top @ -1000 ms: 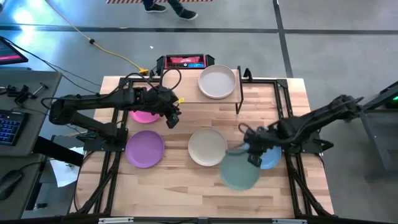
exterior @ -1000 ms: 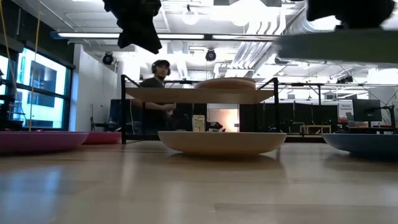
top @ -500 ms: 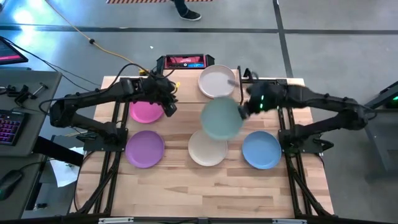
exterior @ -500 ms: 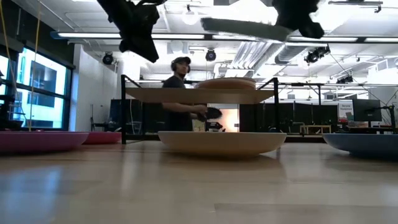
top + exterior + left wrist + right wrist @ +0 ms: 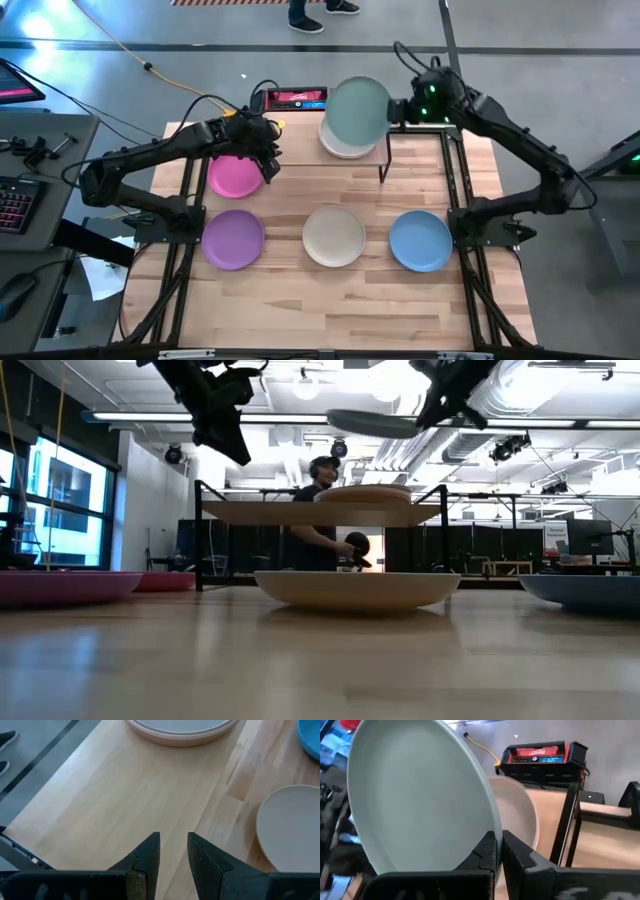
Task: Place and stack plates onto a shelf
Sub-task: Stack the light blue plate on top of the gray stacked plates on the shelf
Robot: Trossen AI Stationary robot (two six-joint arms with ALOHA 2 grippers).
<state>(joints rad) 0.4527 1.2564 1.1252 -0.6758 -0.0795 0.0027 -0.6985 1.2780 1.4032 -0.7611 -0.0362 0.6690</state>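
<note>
My right gripper [image 5: 392,110] is shut on a teal plate [image 5: 357,110] and holds it above the cream and peach plates [image 5: 345,148] stacked on the shelf [image 5: 300,513]. In the low view the teal plate [image 5: 370,423] hangs well above that stack [image 5: 365,493]. My left gripper [image 5: 268,160] is up in the air with its fingers a little apart, by the pink plate's [image 5: 233,178] far right rim. On the tabletop lie purple [image 5: 233,239], beige [image 5: 334,236] and blue [image 5: 420,241] plates, each on its base. My right gripper pinches the teal plate's rim [image 5: 492,827] between its two fingers. The rim it holds is on the plate's right side [image 5: 384,110], and the fingers come slanting down from the table's right. The plate is lifted clear and lies nearly flat, above the shelf's stack.
The shelf's black legs [image 5: 383,160] stand just below my right gripper. A red device [image 5: 291,98] sits beyond the table's far edge. A person [image 5: 325,510] stands behind the table, and feet [image 5: 320,15] show on the floor. The arms' black frames run down both table sides.
My right gripper has carried the teal plate up from beside the blue plate at the near right, toward the far edge, to above the shelf's stack. My left gripper has drifted slightly toward the far edge. The person behind the table has walked rightward.
</note>
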